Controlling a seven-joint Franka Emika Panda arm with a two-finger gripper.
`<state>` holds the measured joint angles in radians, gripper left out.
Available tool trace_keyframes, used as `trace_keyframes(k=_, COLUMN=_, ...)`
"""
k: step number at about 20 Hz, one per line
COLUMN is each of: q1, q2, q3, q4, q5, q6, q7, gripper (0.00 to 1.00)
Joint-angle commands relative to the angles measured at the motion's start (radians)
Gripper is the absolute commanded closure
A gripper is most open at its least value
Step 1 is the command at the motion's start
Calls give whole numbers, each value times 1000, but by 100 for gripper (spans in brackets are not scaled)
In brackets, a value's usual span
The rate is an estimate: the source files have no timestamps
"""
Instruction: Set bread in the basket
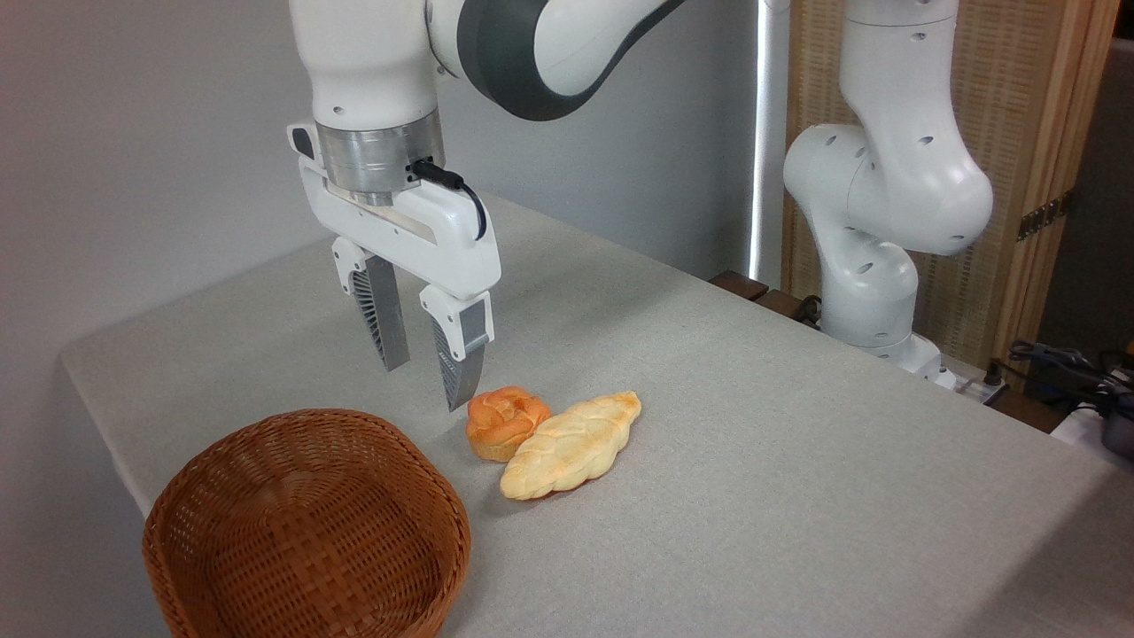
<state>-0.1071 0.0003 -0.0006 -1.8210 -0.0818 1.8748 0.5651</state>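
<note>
Currently the approach step is judged in hand: the gripper (pixel 427 383) is held above the table, jaws parted and empty, up-left of the bread (pixel 505 422). The bread is touched by a braided loaf (pixel 571 445); the basket (pixel 306 523) lies lower-left. A descent astride the bread is required next.

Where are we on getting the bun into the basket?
Nothing is done yet: the basket is empty. In hand: the open tool hangs beside the bun, which sits on the table touching the braided loaf. Left: grasp, carry, release.
</note>
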Motion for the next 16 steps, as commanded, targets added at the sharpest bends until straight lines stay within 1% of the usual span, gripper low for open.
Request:
trace_keyframes(k=1, q1=0, q2=6, q3=-1, q4=23, q5=1, q6=-32, q7=-5, gripper=0)
trace_keyframes(k=3, q1=0, q2=3, q3=4, q4=25, q5=13, q6=-32, q7=-2, gripper=0)
trace_keyframes(k=10, q1=-3, q2=27, q3=-6, q4=22, q5=16, q6=-34, q7=18, gripper=0)
trace_keyframes(k=13, q1=-3, q2=46, q3=-30, q4=22, q5=17, q6=-31, q7=22, gripper=0)
trace_keyframes(k=14, q1=-3, q2=47, q3=-30, q4=17, q5=17, q6=-31, q7=39, gripper=0)
trace_keyframes(k=16, q1=-3, q2=46, q3=-30, q4=9, q5=16, q6=-25, q7=111, gripper=0)
